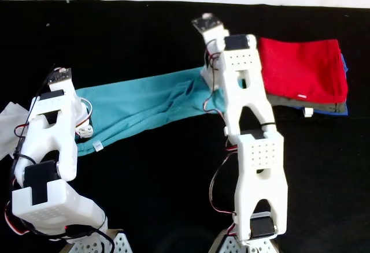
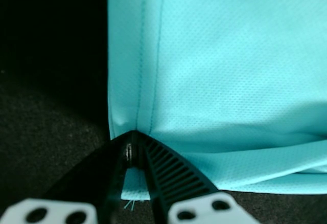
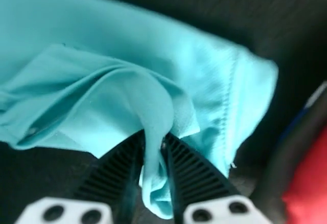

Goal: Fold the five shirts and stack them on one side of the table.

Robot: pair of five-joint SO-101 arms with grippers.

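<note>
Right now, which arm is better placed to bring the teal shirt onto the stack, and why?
Probably right. The right gripper is shut on the end of the shirt beside the stack; the left gripper pinches the far end, away from it.

The stretched teal shirt [image 1: 139, 105] bars the middle, the folded stack [image 1: 303, 74] the far right; bare table [image 1: 156, 189] lies open in front.

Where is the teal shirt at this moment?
In the high view the teal shirt stretches across the middle of the table, one end in the left gripper, the other in the right gripper beside the red-topped stack.
</note>
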